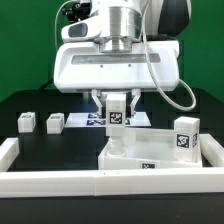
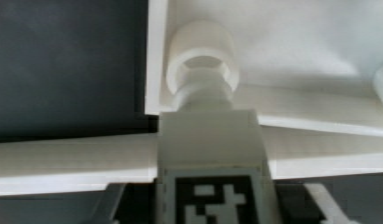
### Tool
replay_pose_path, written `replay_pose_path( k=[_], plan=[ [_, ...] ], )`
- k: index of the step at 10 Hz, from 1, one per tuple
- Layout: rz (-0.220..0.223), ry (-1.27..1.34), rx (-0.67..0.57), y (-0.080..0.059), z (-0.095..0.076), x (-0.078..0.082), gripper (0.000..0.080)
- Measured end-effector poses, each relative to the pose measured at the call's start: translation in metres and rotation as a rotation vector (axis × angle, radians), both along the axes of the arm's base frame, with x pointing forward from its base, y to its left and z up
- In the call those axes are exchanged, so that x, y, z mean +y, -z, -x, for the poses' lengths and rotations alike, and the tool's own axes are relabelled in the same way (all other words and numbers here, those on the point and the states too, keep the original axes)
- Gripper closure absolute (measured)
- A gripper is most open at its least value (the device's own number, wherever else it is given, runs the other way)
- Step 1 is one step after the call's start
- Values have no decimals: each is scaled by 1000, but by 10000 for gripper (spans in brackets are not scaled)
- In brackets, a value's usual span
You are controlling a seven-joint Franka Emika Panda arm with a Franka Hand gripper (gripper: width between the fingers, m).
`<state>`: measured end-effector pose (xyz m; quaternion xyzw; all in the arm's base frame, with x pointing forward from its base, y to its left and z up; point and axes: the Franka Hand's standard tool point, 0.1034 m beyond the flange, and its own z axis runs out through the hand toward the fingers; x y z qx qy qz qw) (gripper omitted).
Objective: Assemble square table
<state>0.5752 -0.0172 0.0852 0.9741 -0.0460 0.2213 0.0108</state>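
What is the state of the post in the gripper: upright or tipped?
Upright: the post hangs vertical in the gripper, lower end over a corner of the slab.

Black work surface (image 1: 55,150) framed by a white rail (image 1: 100,184), green wall (image 1: 25,45) behind.
The marker board (image 1: 85,121) lies flat on the black surface, well behind the rail's front run; the wall rises beyond the rail's far end.

The black worktop (image 1: 40,145) has a white rail (image 1: 60,180) along its front edge and both side edges. A white slab (image 1: 150,150) lies in the front corner on the exterior view's right. Toward the back edge stand a small post (image 1: 25,122) and a second post (image 1: 54,123), with the marker board (image 1: 85,120) flat beside them.
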Motion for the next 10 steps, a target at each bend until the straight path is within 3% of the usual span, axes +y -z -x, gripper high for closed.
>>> replay_pose_path(
  k=[10],
  plan=[
    [12, -9, -3, 16, 2, 2, 512]
  ],
)
